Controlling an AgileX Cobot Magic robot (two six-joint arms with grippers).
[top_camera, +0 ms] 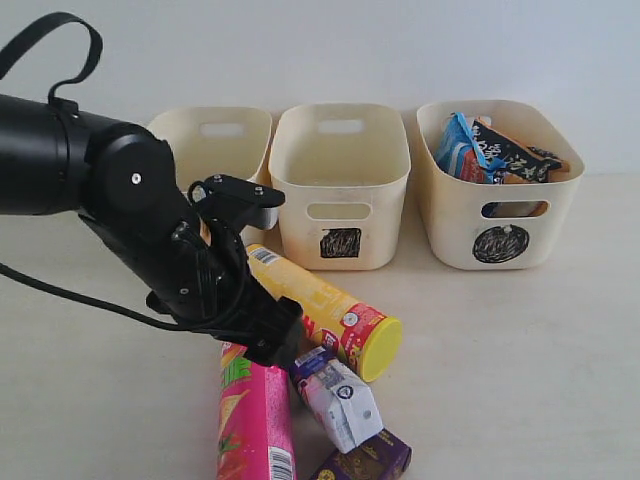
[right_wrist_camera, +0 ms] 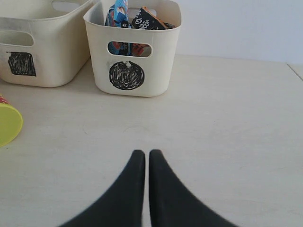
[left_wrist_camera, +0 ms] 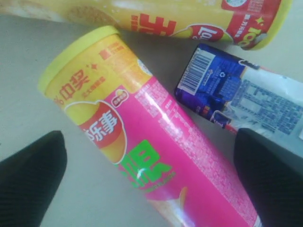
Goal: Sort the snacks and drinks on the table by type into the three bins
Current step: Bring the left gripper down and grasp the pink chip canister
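Pink cylindrical chip tube (left_wrist_camera: 151,142) lies between left pincer's (left_wrist_camera: 149,158) spread jaws, ungripped; next: descend, close. Right pincer (right_wrist_camera: 146,153) closed, empty.

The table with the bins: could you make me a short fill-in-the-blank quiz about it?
The foil bags sit in the bin marked with a black ____.
The middle bin bears a black ____.
The tube under the open left hand is mostly ____.
Missing words: circle; square; pink.
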